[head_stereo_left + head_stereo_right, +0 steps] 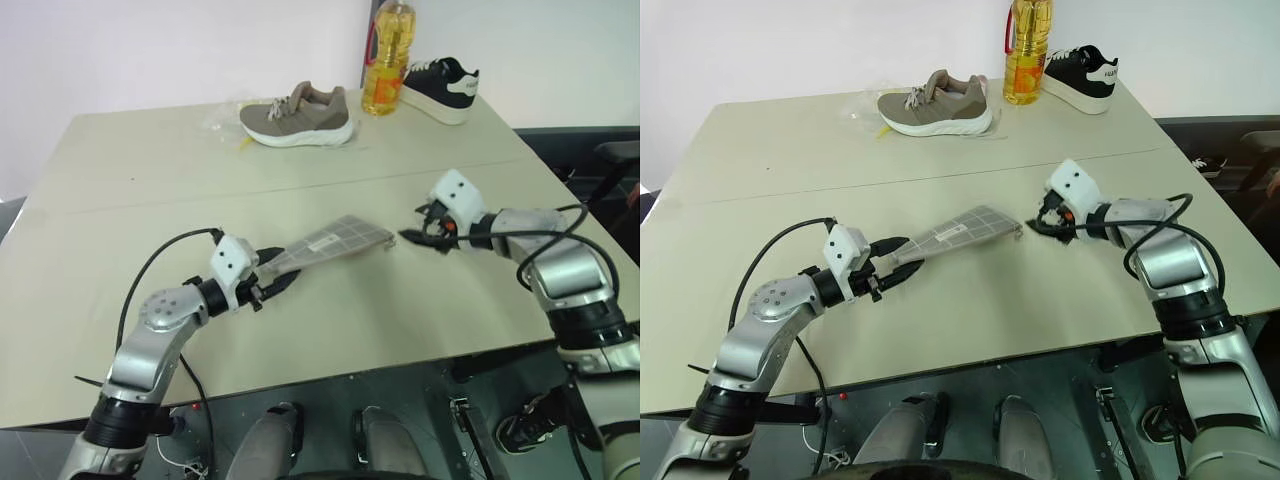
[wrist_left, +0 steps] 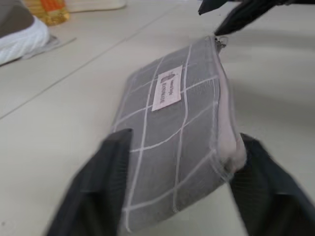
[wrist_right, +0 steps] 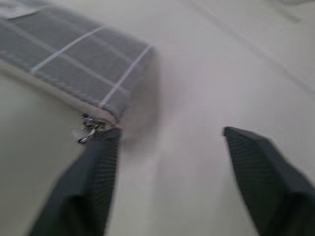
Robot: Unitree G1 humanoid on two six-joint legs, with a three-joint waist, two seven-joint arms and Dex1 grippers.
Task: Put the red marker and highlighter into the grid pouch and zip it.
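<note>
**A:** Midway across the table (image 1: pixel 120 160), nearer its front edge than its back, the grid pouch (image 1: pixel 330 243) is up off the tabletop, tilted, label up, one short end toward each arm.

**B:** And the left gripper (image 1: pixel 278 280)?

**A:** Right at the pouch's near-left end. From its wrist, both black fingers (image 2: pixel 101 184) stand wide apart, one on either side of that end. I can't tell whether they touch the fabric.

**B:** Over on the other side?

**A:** Right gripper (image 1: pixel 420 235) sits just past the far-right end, jaws spread as well, nothing between them. One fingertip is right beside the zipper pull (image 3: pixel 88 132).

**B:** Zipper shut?

**A:** The seam looks closed along the edge I can see.

**B:** Anything else out there?

**A:** Along the back edge: a taupe sneaker (image 1: pixel 297 117), a bottle of yellow oil (image 1: pixel 386 62), and a black-and-white sneaker (image 1: pixel 440 88) toward the back-right corner.
</note>
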